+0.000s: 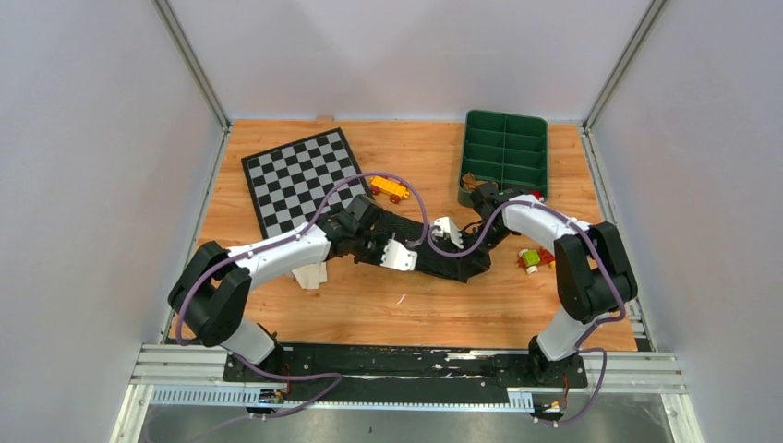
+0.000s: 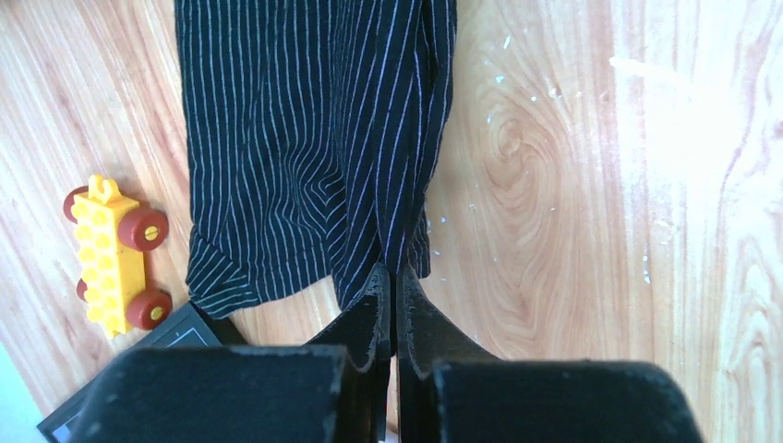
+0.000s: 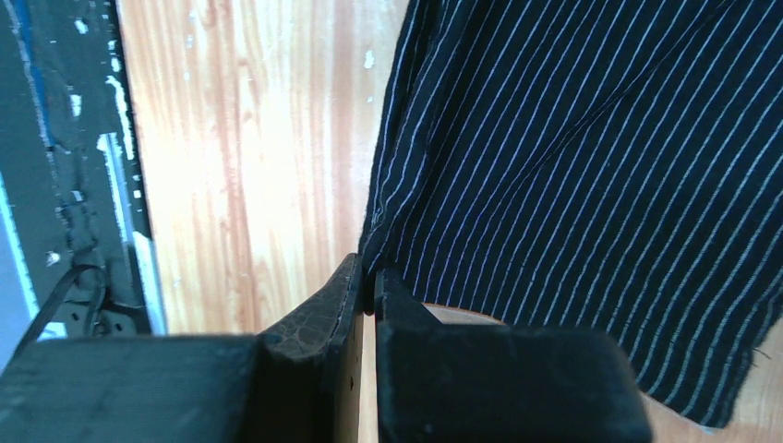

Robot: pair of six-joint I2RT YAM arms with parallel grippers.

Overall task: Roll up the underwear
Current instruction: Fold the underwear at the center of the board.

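Black pinstriped underwear [image 2: 305, 138] is held at two edges over the worktop [image 2: 554, 185]. Left gripper [image 2: 392, 288] is closed on one edge, right gripper [image 3: 369, 277] on another.

I'm running a lab test cell: plain white panels [image 1: 92, 185] on aluminium posts [image 1: 192, 65] box in the wooden surface [image 1: 369, 314], which is edged by an aluminium mounting rail [image 1: 175, 371].

One black garment [image 2: 305, 138], one checkerboard mat [image 1: 300, 180], one tray [image 1: 506, 114], one yellow toy [image 1: 390, 188]
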